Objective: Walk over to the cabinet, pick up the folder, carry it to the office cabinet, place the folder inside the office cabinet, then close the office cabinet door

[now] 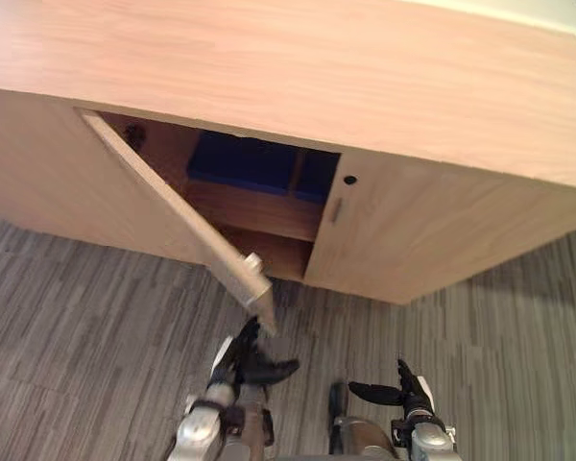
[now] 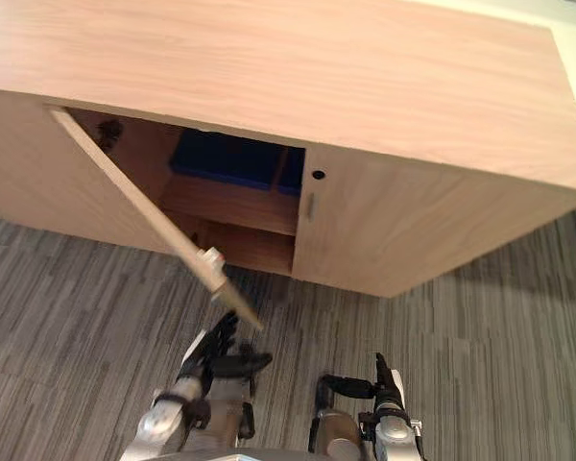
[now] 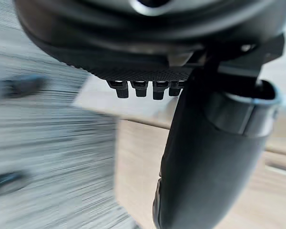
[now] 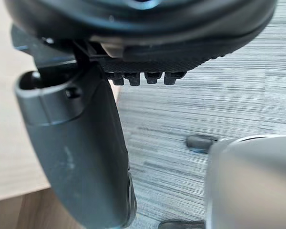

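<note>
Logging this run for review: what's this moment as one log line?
folder: inside office cabinet, on shelf | left door: open | left robot hand: open, by door's free edge | right robot hand: open, low

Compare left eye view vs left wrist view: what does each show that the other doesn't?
Left eye view adds: the whole office cabinet, its left door swung open with a knob, the blue folder on the upper shelf inside, and the right hand low and open. Left wrist view adds: a close look along the left hand, thumb out, fingers straight, holding nothing. Shared: the left hand by the door's free edge (contact can't be told), pale wood past it, and the striped grey carpet.
</note>
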`<state>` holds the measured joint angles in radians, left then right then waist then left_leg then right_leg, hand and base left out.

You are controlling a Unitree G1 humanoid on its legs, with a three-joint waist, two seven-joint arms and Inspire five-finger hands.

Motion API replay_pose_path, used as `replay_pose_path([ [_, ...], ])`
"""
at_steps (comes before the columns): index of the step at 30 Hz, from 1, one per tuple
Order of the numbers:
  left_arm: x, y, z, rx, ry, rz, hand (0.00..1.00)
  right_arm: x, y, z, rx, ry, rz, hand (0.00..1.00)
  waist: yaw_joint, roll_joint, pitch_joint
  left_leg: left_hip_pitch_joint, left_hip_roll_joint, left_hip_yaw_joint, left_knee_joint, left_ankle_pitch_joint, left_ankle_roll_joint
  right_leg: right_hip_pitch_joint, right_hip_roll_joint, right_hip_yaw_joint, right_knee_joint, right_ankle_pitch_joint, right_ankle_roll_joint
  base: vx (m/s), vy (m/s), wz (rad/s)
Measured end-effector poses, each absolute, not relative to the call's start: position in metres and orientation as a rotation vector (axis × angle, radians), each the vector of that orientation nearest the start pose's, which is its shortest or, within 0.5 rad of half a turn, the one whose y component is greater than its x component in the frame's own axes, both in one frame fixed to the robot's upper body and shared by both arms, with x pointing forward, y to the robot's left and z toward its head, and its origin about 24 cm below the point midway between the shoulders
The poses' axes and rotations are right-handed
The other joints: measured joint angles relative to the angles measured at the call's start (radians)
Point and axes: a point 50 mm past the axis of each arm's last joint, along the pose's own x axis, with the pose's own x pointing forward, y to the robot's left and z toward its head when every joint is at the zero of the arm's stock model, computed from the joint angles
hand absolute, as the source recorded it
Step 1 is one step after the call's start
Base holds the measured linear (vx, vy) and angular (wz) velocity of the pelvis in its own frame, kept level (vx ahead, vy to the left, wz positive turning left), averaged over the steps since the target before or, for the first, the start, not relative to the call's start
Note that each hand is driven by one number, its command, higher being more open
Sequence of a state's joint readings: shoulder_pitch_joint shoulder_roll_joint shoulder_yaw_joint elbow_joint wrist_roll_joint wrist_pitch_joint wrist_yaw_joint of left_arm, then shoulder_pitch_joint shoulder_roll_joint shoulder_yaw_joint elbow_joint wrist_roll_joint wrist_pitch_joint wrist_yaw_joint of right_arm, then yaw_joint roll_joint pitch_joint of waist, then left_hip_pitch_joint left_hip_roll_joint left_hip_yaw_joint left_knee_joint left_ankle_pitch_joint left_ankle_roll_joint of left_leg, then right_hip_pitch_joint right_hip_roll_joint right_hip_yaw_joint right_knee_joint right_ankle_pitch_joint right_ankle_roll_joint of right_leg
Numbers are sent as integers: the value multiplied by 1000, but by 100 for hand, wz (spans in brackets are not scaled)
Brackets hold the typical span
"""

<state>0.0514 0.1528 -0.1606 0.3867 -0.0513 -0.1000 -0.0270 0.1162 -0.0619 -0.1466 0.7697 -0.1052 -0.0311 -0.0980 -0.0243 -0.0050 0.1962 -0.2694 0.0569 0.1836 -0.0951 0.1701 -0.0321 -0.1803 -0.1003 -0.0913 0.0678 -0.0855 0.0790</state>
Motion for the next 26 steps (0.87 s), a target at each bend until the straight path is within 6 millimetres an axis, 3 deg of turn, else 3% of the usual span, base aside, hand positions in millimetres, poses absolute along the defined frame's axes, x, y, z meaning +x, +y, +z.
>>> replay_pose_path([
  [2, 238, 167, -39, 179, 310, -76, 100, 135, -207, -131, -144, 853, -254, 100, -11, 0, 1, 5, -3, 5, 0, 8, 2, 4, -5, 1, -7, 23, 1, 124, -5, -14],
  [6, 267, 210, -21, 276, 268, 93, 100, 133, -209, -133, -150, 868, -262, 100, -25, -1, 4, 34, -5, 5, 6, 30, 20, 42, -4, -7, -22, 56, 11, 178, -41, -2],
  [9, 270, 250, -10, 347, 266, 229, 100, 137, -213, -131, -159, 862, -266, 100, -38, -1, 5, 74, -1, 4, 6, 30, 19, 84, 1, -24, -24, 56, 11, 160, -61, 2],
  [13, 263, 262, -11, 372, 280, 257, 100, 141, -221, -128, -152, 846, -287, 100, -40, -1, 5, 116, 1, 7, 6, 28, 16, 124, 1, -25, -24, 56, 11, 54, -25, -3],
  [19, 217, 247, -55, 291, 439, 196, 100, 140, -229, -128, -131, 853, -327, 100, -36, 2, 6, 160, 5, 16, 0, -1, -2, 149, 0, -18, -24, 31, -4, -59, 10, -15],
  [20, 194, 242, -79, 262, 551, 180, 100, 135, -230, -131, -119, 880, -339, 100, -31, 3, 5, 176, 11, 19, -1, -4, -5, 157, 2, -15, -20, 30, -5, -123, 23, -7],
  [22, 176, 241, -96, 249, 644, 177, 100, 131, -231, -133, -115, 896, -347, 100, -27, 3, 4, 188, 13, 22, -1, -14, -13, 167, 3, -14, -21, 19, -9, -100, 17, -4],
  [24, 135, 244, -124, 229, 836, 202, 100, 126, -234, -135, -112, 916, -365, 100, -23, 4, 3, 199, 15, 26, -1, -18, -13, 177, 5, -10, -22, 11, -8, -74, 15, -3],
  [26, 103, 249, -139, 218, 966, 224, 100, 124, -238, -135, -116, 926, -373, 100, -19, 4, 3, 202, 16, 34, -1, -24, -7, 178, 5, 0, -23, 11, -7, -25, 17, -5],
])
